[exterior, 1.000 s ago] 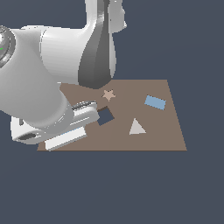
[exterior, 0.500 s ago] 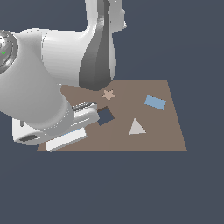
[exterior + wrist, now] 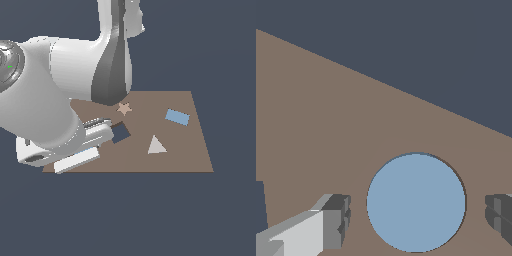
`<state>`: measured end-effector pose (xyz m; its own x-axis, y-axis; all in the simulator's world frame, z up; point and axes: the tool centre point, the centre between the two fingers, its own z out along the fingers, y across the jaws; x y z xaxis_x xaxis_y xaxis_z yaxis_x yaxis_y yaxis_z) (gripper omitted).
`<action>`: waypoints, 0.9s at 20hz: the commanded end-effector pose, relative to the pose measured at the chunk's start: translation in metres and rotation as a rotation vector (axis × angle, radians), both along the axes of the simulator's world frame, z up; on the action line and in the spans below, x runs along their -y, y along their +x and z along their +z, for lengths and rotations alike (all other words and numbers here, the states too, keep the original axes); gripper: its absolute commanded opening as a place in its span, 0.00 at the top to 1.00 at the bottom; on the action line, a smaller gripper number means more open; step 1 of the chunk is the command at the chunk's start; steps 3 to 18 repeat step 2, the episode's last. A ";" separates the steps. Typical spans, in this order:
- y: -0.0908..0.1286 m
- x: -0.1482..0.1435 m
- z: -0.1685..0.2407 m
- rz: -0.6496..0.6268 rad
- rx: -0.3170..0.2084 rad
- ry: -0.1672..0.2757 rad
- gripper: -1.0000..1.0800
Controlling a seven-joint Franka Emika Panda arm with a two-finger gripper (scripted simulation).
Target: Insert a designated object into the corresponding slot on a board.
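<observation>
In the wrist view the disc [image 3: 416,202] is seen lying flat on the board [image 3: 331,115], between the fingers [image 3: 336,220] of the gripper [image 3: 417,214], which is spread wide with a gap on each side. In the exterior view a square hole [image 3: 120,133], star [image 3: 124,108], triangle [image 3: 156,146] and rectangle [image 3: 177,117] are shown.
</observation>
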<state>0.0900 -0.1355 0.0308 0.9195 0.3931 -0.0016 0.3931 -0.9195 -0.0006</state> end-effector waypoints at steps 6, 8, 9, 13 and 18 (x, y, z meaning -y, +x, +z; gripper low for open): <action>0.000 0.000 0.000 0.000 0.000 0.000 0.04; 0.000 0.000 0.000 0.000 0.000 0.000 0.04; 0.000 0.000 0.000 0.000 0.000 0.000 0.04; 0.000 0.000 0.000 0.000 0.000 0.000 0.04; 0.000 0.000 0.000 0.000 0.000 0.000 0.04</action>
